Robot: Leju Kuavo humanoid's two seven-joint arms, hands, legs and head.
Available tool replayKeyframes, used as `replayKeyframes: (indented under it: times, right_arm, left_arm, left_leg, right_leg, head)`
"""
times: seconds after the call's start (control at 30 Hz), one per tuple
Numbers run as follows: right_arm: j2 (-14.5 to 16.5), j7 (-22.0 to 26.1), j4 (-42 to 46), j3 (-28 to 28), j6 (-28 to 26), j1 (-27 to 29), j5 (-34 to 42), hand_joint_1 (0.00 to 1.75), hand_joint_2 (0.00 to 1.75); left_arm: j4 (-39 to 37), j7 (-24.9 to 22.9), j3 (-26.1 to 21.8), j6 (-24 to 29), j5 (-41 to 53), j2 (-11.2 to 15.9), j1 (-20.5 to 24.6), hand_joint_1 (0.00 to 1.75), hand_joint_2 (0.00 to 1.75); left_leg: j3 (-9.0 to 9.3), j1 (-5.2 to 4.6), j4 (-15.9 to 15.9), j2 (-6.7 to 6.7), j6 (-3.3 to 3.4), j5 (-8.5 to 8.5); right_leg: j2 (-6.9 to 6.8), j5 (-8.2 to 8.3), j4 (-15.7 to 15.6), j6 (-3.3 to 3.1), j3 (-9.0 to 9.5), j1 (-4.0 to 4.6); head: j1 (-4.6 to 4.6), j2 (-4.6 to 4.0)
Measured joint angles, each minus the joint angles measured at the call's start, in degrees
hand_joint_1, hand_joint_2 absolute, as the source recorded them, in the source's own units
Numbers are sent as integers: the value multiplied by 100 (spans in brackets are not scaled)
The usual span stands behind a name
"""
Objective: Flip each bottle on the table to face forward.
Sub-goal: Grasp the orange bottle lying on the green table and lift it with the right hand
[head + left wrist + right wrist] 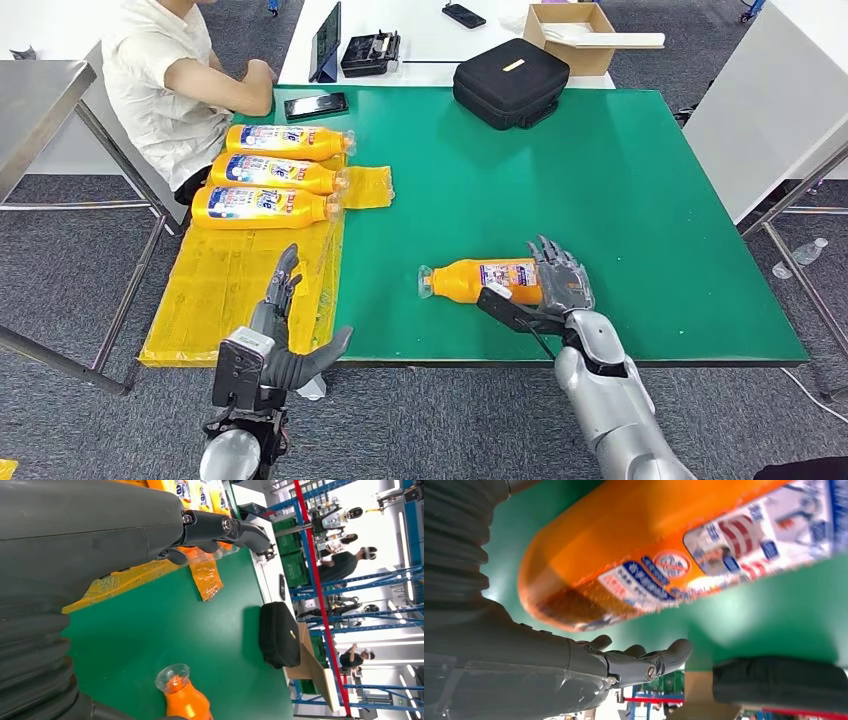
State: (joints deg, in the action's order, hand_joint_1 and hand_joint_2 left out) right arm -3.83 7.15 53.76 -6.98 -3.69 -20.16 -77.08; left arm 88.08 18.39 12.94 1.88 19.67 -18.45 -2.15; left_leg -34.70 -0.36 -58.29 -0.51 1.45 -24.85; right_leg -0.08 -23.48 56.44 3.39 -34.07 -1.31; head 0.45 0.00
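Observation:
An orange bottle (480, 280) (664, 545) with a blue-and-white label lies on its side near the front of the green table (620, 200), its clear cap end pointing left (180, 692). My right hand (560, 290) is at the bottle's base, fingers (644, 660) stretched out behind it and the thumb in front, without closing on it. Three more orange bottles (285, 141) (275, 173) (260, 207) lie side by side, labels up, on a yellow plastic sheet (215, 290) at the left. My left hand (285, 330) hovers open over that sheet's front part, holding nothing.
A black zip case (510, 82) (277, 635) sits at the table's far edge, a dark phone (316, 105) at the far left corner. A seated person (160, 80) leans an arm there. A cardboard box (570, 35) stands on the white table behind.

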Motion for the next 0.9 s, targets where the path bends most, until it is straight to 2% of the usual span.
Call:
replayKeyframes:
  times: [0.4, 0.43, 0.53, 0.57, 0.7, 0.9]
  right_arm:
    - [-141, -204, -881, -217, -53, -556, -148, 0, 175]
    - [-149, -221, -958, -234, -69, -605, -176, 18, 175]
    - [-172, -228, -1155, -293, -100, -724, -213, 149, 175]
    - [-181, -206, -1204, -309, -101, -753, -209, 175, 175]
    - [-218, 8, -1348, -344, -54, -844, -72, 175, 175]
    - [-300, 558, -1444, -332, 240, -911, 652, 175, 175]
  left_arm:
    - [-65, -19, 10, 13, -13, 1, 30, 0, 175]
    - [-75, -21, 14, 13, -13, 2, 34, 0, 175]
    - [-103, -23, 34, 15, -13, 2, 44, 0, 175]
    - [-110, -23, 42, 15, -13, 2, 46, 0, 175]
    - [-124, -23, 63, 16, -13, 4, 53, 0, 175]
    - [-143, 6, 90, 23, -34, 7, 66, 0, 175]
  left_leg:
    - [1, -1, -1, 2, 1, 0]
    - [2, -1, -1, 2, 1, 0]
    - [4, -1, -1, 2, 1, 1]
    - [5, -1, -1, 2, 1, 1]
    - [5, -1, -1, 1, 1, 1]
    - [8, -1, -2, 3, 1, 0]
  right_leg:
    - [1, 1, 0, 1, -1, 0]
    - [1, 1, 0, 1, -1, 0]
    - [1, 1, 0, 1, 2, 0]
    - [1, 1, 0, 1, 2, -1]
    - [1, 1, 0, 1, 3, -1]
    - [2, 1, -1, 1, 3, 0]
  head:
    - [0, 0]
    - [-1, 0]
    - [-1, 0]
    - [-1, 0]
    - [-1, 0]
    - [-1, 0]
